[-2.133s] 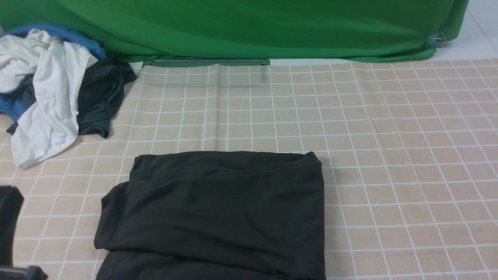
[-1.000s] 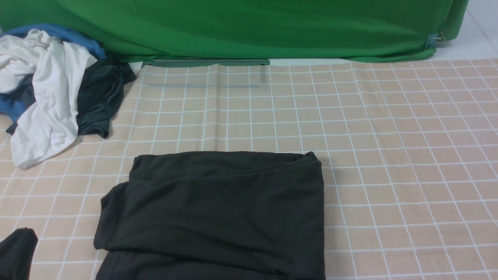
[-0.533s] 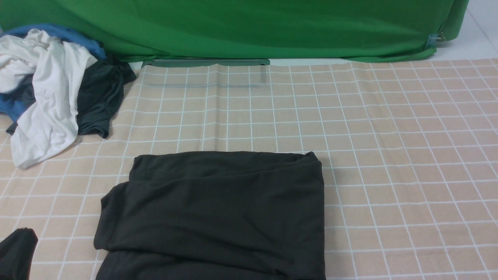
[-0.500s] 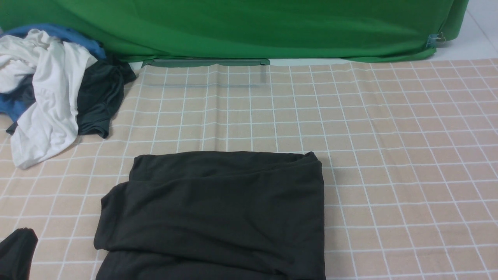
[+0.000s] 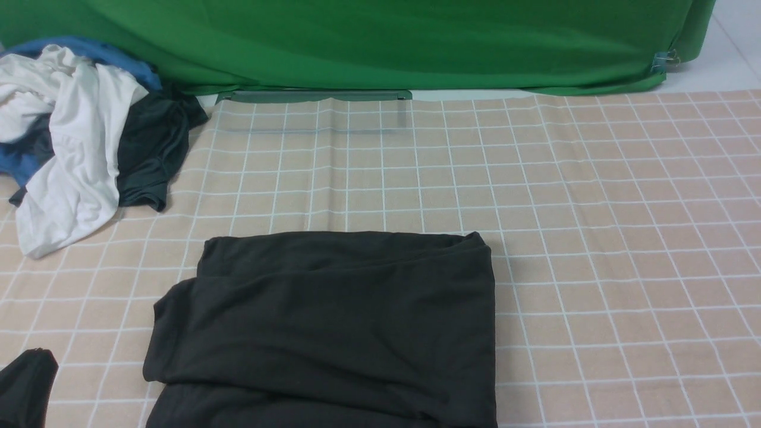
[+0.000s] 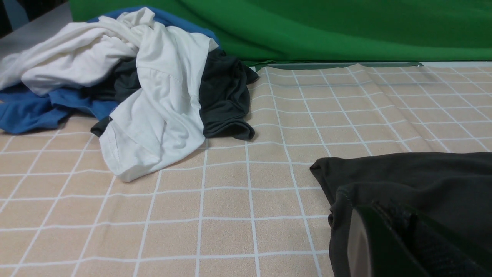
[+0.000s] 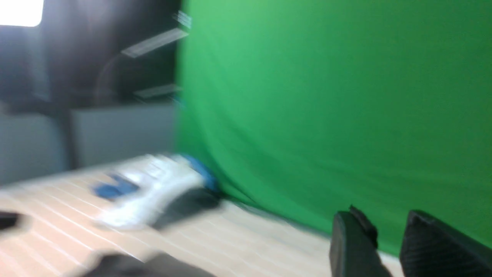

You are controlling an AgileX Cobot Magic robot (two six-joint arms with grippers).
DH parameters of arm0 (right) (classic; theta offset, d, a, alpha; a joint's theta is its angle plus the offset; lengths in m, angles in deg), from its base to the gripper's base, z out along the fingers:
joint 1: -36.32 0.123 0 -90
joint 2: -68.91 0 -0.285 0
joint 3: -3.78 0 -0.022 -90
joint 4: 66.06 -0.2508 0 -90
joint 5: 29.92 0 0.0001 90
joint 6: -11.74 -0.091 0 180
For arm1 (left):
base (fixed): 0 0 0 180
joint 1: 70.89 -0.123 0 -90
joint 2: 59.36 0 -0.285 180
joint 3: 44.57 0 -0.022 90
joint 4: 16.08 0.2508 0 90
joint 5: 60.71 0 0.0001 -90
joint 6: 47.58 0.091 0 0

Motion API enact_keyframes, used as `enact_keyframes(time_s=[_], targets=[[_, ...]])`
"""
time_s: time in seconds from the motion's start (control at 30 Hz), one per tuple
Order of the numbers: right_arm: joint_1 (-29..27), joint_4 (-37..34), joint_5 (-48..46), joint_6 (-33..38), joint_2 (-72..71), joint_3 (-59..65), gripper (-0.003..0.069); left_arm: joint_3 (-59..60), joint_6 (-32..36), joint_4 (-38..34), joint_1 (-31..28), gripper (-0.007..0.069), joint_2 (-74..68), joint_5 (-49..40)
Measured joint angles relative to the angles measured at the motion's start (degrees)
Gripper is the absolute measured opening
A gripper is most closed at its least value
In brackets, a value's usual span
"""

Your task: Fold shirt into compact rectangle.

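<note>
The left gripper point(image 6: 388, 246) has pulled back from 9 o'clock to the 7 o'clock corner, its jaws pressed together on nothing I can see; the right gripper point(image 7: 388, 246) is raised off the table, jaws slightly parted and empty. The shirt point(image 5: 333, 327) lies folded at 6 o'clock — released, likely nearly done.

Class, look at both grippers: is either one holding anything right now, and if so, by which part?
Nothing is held. The right gripper has empty, parted fingers raised above the table. The left gripper is shut beside the shirt, gripping no fabric.
</note>
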Motion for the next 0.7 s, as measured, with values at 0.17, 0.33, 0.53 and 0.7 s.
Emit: enact_keyframes(time_s=[0.17,0.33,0.53,0.7], targets=[[-15.8,-0.1,0.1,0.1,0.1,11.0,0.0239,0.0,0.0,0.0,0.0,0.0019,0.0,0.0],[-29.5,-0.2,0.6,0.1,0.2,21.1,0.0239,0.0,0.0,0.0,0.0,0.0019,0.0,0.0],[-36.0,-0.2,2.2,0.5,0.2,23.0,0.0239,0.0,0.0,0.0,0.0,0.0019,0.0,-0.1],[-36.4,-0.2,2.5,0.3,0.2,23.0,0.0239,0.0,0.0,0.0,0.0,0.0019,0.0,-0.1]])
